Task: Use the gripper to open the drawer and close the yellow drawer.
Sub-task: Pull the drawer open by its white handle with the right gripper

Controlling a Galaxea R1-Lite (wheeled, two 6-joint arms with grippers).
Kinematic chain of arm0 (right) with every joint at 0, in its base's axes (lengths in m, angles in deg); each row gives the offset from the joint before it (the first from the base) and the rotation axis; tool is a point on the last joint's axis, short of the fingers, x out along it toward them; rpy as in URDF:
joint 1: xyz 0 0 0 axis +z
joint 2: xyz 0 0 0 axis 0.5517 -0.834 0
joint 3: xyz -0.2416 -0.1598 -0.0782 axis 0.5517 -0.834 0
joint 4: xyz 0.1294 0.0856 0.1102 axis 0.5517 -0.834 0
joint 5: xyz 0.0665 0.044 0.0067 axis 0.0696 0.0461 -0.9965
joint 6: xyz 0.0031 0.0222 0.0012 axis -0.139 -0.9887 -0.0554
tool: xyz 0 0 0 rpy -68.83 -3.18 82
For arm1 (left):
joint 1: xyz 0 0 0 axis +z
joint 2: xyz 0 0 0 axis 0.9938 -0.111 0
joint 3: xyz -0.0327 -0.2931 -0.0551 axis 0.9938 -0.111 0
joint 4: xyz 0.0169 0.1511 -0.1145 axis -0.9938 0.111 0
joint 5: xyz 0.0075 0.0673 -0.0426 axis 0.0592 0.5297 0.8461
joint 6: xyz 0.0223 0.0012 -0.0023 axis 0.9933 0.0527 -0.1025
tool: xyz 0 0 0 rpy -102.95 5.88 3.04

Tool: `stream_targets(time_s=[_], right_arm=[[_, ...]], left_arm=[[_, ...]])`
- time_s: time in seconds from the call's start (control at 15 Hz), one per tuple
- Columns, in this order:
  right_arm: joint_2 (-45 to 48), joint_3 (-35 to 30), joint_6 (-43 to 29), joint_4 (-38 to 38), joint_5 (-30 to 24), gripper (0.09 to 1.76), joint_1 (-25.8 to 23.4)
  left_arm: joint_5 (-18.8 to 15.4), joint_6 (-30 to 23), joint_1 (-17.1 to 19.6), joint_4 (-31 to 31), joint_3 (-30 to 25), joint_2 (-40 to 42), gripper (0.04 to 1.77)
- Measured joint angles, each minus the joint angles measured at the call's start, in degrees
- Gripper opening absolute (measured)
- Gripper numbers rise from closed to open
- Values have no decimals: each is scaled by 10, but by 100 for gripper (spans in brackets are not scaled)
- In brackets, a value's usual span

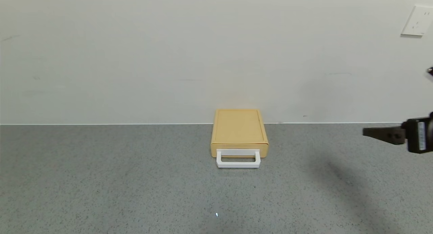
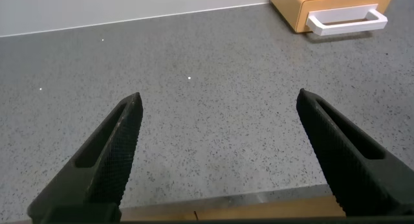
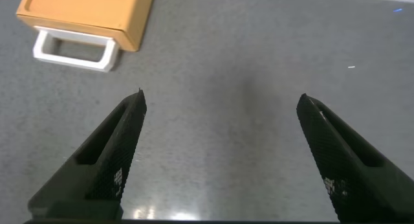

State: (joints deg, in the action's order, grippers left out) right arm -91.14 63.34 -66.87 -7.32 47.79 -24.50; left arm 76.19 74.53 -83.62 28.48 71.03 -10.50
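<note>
Right gripper (image 3: 220,149) hangs over the tabletop's (image 1: 101,180) right edge, jaws wide and holding nothing. Left gripper (image 2: 220,153), likewise wide, is raised near the front edge. The drawer (image 1: 239,134) (shut, white handle (image 1: 238,159) forward) sits mid-tabletop against the back edge.

Yellow-orange drawer (image 1: 239,129), white handle (image 1: 238,158), speckled grey table (image 1: 101,180).
</note>
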Motion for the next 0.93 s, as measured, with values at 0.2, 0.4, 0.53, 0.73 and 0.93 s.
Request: stream_targets(time_s=[0.2,0.4,0.53,0.73,0.93], right_arm=[[-123,73,-82,-17,32,171,74],[-232,172,-181,-102,48,171,121],[-294,236,-248,-173,50,171,142],[-380,313,-335,-236,51,171,176],[-448,398,-398,-275,49,171,198]], left_arm=[[0,0,0,0,0,0,172],[0,0,0,0,0,0,172],[0,0,0,0,0,0,172],[0,0,0,0,0,0,172],[0,0,0,0,0,0,172]])
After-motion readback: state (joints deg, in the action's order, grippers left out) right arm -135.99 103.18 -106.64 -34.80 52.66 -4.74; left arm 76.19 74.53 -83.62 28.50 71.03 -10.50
